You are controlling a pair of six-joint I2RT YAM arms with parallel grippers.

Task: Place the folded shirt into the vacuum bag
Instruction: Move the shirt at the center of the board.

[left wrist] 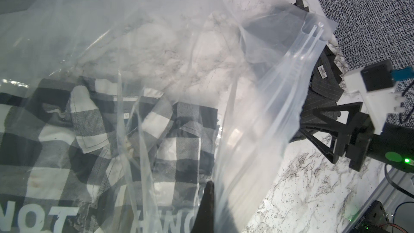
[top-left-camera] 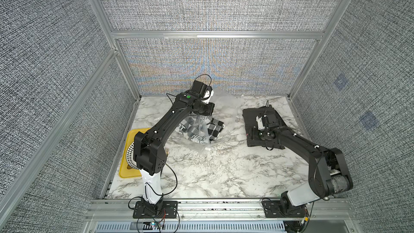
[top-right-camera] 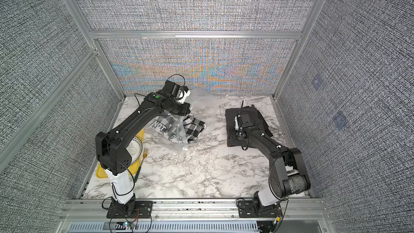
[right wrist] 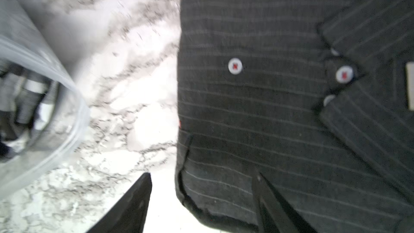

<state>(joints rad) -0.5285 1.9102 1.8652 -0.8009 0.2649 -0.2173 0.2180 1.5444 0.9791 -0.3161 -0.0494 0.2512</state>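
Folded shirt [right wrist: 268,113], dark pinstriped, laid flat on table [top-left-camera: 212,175] beside vacuum bag [top-left-camera: 225,108], edge straddled by right gripper [right wrist: 201,175] with fingers spread, bag film pinched up by left gripper [left wrist: 208,198], checked shirt [left wrist: 56,119] seen inside

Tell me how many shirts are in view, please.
2. A checked shirt lies inside the vacuum bag; a dark striped shirt lies on the table, outside it. Others may be hidden.

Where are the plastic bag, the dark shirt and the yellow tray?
Vacuum bag [left wrist: 266,101], left wrist view: clear wall.
Dark shirt [right wrist: 257,108], right wrist view: front panel.
Yellow tray [top-left-camera: 126,171], in a top view: corner.
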